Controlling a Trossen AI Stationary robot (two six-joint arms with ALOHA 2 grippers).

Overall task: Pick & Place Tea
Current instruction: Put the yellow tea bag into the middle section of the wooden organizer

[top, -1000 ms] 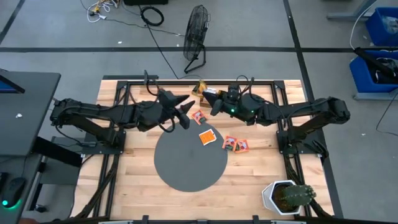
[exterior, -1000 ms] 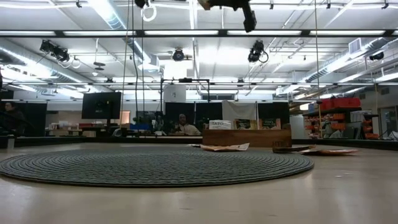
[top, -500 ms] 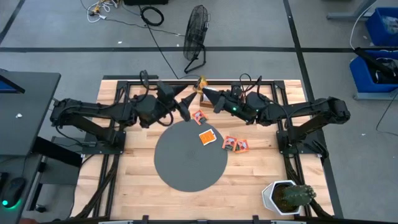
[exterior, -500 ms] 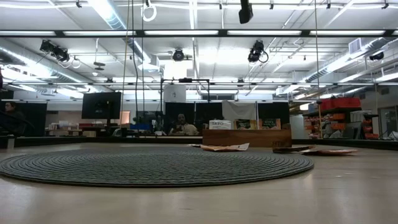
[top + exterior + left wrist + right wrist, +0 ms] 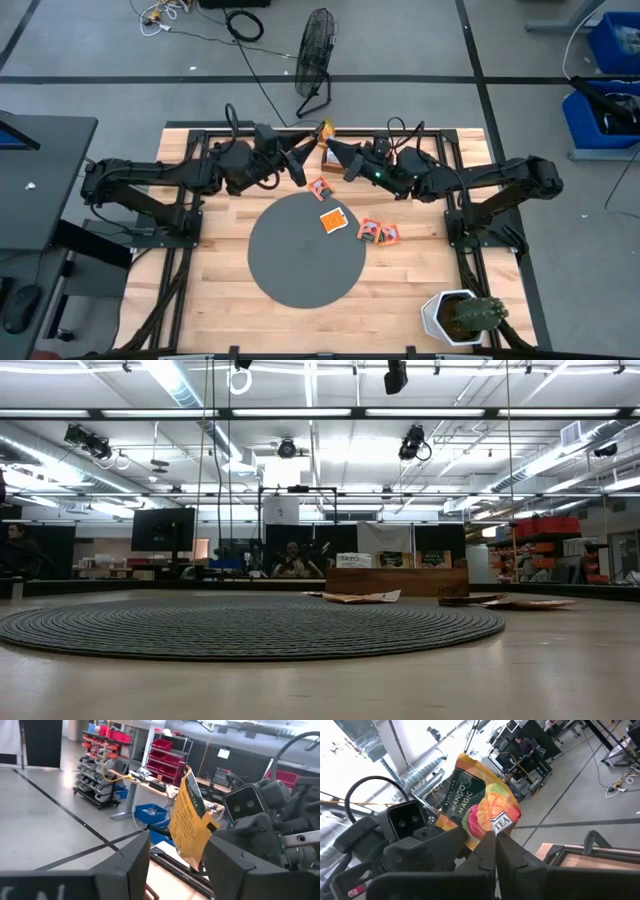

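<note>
1 camera looks straight down over my table (image 5: 210, 300). 1 sits at surface height, facing level across the grey disc (image 5: 250, 628) into the room. My 2 wrist cameras face each other closely, sharing the tea packet (image 5: 191, 822) held aloft.

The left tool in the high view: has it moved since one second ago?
Yes. The left tool has moved away from the grey disc toward the table's far edge, where the right tool holds the tea pouch.

Several tea packets (image 5: 335, 220), one grey disc (image 5: 300, 265), two arms.
</note>
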